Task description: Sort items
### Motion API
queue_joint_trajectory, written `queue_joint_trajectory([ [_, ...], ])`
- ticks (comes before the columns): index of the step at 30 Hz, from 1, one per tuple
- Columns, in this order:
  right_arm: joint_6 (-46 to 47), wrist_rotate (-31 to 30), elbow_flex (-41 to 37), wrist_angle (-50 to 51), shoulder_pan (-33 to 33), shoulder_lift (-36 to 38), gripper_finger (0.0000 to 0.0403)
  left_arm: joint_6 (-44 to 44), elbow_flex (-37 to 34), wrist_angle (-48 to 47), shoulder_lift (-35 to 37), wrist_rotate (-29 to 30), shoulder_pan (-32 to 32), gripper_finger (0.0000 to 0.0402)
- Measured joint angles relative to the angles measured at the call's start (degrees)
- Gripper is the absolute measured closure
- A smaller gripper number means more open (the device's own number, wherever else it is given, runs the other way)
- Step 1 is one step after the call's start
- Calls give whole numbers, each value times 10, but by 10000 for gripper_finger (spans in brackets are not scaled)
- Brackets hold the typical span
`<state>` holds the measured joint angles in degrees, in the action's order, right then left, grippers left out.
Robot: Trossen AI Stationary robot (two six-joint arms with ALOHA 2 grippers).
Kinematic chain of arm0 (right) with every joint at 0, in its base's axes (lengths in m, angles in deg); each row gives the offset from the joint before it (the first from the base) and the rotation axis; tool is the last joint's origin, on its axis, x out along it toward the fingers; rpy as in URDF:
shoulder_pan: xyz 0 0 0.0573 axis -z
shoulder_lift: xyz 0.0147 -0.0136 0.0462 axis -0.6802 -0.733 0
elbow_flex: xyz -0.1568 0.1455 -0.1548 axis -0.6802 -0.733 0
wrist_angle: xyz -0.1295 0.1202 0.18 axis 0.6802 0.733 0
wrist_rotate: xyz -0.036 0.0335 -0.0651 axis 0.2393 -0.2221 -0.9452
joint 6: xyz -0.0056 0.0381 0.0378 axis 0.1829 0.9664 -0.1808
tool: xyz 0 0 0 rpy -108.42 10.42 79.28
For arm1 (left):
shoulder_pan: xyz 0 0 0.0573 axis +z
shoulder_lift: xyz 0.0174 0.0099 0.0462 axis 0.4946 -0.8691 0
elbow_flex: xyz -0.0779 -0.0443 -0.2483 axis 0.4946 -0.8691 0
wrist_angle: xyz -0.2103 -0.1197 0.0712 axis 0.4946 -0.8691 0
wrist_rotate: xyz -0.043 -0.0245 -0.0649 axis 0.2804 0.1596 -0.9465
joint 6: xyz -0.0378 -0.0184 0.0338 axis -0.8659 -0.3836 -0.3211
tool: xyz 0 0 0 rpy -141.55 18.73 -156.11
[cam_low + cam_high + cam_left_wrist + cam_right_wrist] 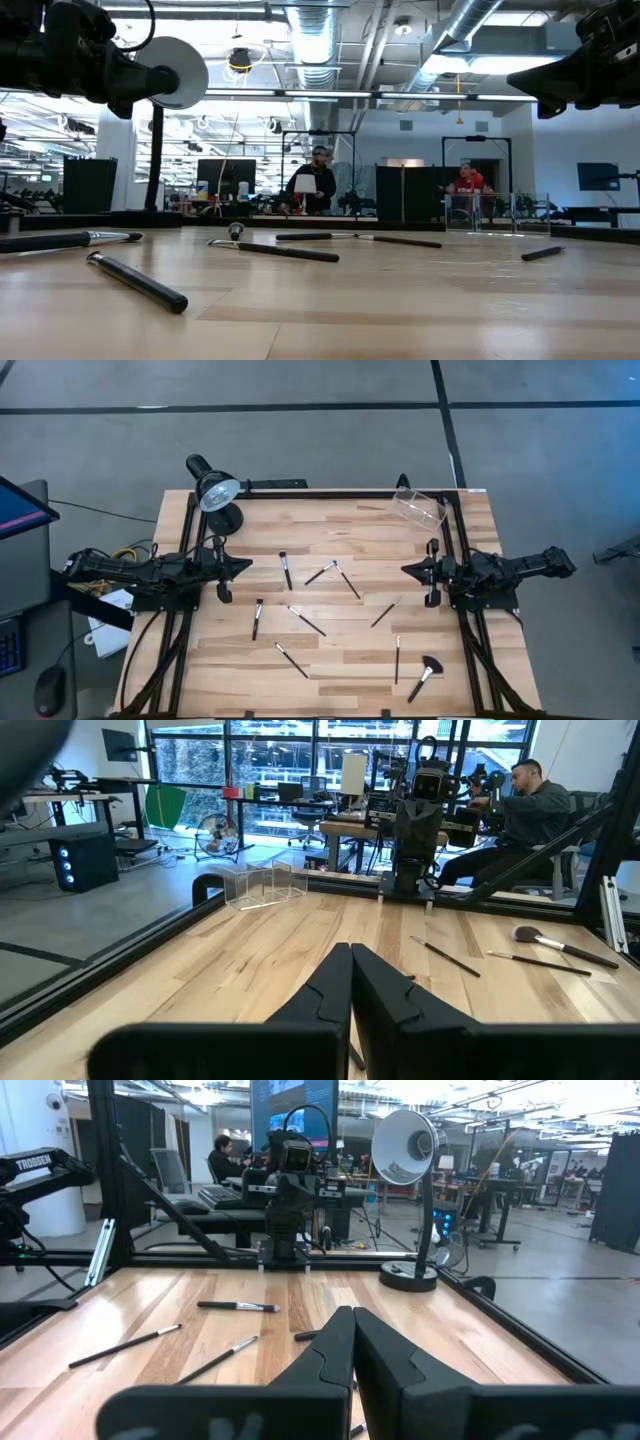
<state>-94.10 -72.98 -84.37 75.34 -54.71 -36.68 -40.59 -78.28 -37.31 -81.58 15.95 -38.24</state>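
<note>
Closest to the low camera lies one dark-handled brush (135, 282) on the table (420, 310). I count at least five more brushes farther back, all flat on the wood. My two arms hang dark in the upper corners, and two people show in the room behind.

From the high view I count nine brushes in all, scattered over the middle of the table, all on the side of the desk lamp (218, 495) away from the back rail. One dark brush (285, 570) lies nearest the lamp. The fan brush (425, 675) lies farthest from it, by the opposite corner. One clear container (420, 508) stands along the same back rail as the lamp, well apart from it. My left gripper (247, 567) hovers just in front of the lamp's base. My right gripper (405, 570) faces it from across the table, far from the lamp. Neither touches a brush.

Through my left wrist camera the left gripper's fingers (330, 990) are pressed together, holding nothing. Three brushes lie ahead, with the container and a seated person beyond.

Through my right wrist camera the right gripper's fingers (330, 1350) are likewise closed and empty. Several brushes lie ahead, to the left of the lamp.
</note>
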Motion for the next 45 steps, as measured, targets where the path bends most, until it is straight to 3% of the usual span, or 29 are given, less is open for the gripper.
queue_joint_trajectory([
  [24, 0, 0, 0, 0, 0, 0, 403, 0, 0, 5, 0, 0, 0, 396],
  [32, 1, -1, 0, -2, 0, 0, 403, -52, 0, 17, 0, -3, 0, 396],
  [37, 5, -1, 0, -51, 2, 0, 403, -52, 0, 41, 0, 1, 0, 396],
  [45, 203, 1, 0, -66, -9, 0, 403, -132, 0, 85, 0, 4, 0, 396],
])
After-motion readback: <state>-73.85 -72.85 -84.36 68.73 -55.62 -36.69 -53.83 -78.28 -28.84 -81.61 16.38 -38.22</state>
